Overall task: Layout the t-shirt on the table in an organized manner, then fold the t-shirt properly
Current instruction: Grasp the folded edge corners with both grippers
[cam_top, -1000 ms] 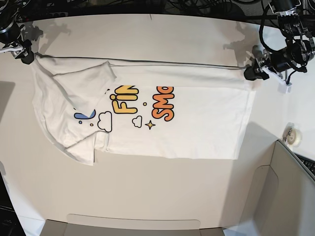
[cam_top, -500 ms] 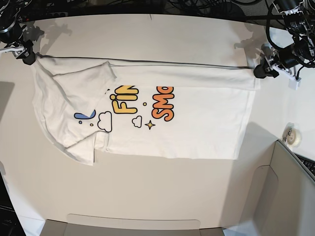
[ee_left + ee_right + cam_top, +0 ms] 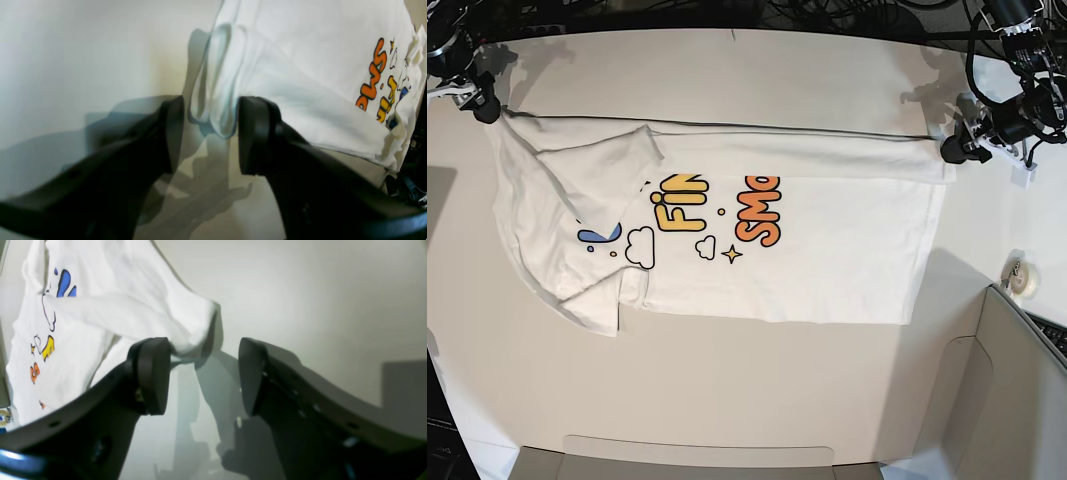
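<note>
The white t-shirt (image 3: 827, 250) lies flat on the table (image 3: 727, 380), print up, with its far edge folded over in a long band and one sleeve turned in at the left. My left gripper (image 3: 957, 148) stands open at the shirt's far right corner; in the left wrist view that folded corner (image 3: 213, 100) lies just ahead of the gripper (image 3: 210, 133), between the spread fingers. My right gripper (image 3: 482, 100) is open at the far left corner. In the right wrist view that corner (image 3: 193, 336) sits beside the left finger (image 3: 151, 373), unpinched.
A roll of tape (image 3: 1024, 280) lies at the table's right edge. Grey-beige panels stand at the near right (image 3: 1017, 380) and along the front edge (image 3: 697, 455). Dark cables (image 3: 727, 10) run behind the table's far edge.
My left gripper has shifted slightly to the right, still at the shirt's corner. The right gripper has shifted slightly toward the table's far edge. The shirt has stayed put.
</note>
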Robot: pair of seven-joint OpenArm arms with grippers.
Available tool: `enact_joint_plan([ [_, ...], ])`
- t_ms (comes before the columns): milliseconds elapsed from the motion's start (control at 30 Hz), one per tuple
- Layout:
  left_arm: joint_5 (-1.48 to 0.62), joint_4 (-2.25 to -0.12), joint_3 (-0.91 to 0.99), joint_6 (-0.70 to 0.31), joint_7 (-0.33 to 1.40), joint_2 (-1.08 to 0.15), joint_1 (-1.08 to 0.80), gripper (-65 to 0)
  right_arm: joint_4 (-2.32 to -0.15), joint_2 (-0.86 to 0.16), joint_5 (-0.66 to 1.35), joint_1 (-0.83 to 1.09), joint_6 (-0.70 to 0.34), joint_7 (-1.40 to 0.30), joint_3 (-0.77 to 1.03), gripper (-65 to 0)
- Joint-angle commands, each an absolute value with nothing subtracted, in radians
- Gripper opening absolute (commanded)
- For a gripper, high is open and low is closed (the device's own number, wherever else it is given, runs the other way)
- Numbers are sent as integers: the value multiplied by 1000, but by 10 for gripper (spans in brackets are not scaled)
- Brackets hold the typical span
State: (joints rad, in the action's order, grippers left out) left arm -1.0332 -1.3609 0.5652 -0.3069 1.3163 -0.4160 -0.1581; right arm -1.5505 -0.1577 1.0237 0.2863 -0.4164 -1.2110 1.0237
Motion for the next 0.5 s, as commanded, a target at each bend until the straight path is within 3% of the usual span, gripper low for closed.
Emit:
enact_joint_plan([
  [0, -1015, -1366, 567, -302, 1336, -432, -159, -382, -1546, -157, 1041, 280, -433, -1208, 1027, -321],
  [467, -1015, -1366, 565, -302, 1336, -432, -159, -382, -1445, -108, 1040, 180, -430, -1208, 1013, -322],
])
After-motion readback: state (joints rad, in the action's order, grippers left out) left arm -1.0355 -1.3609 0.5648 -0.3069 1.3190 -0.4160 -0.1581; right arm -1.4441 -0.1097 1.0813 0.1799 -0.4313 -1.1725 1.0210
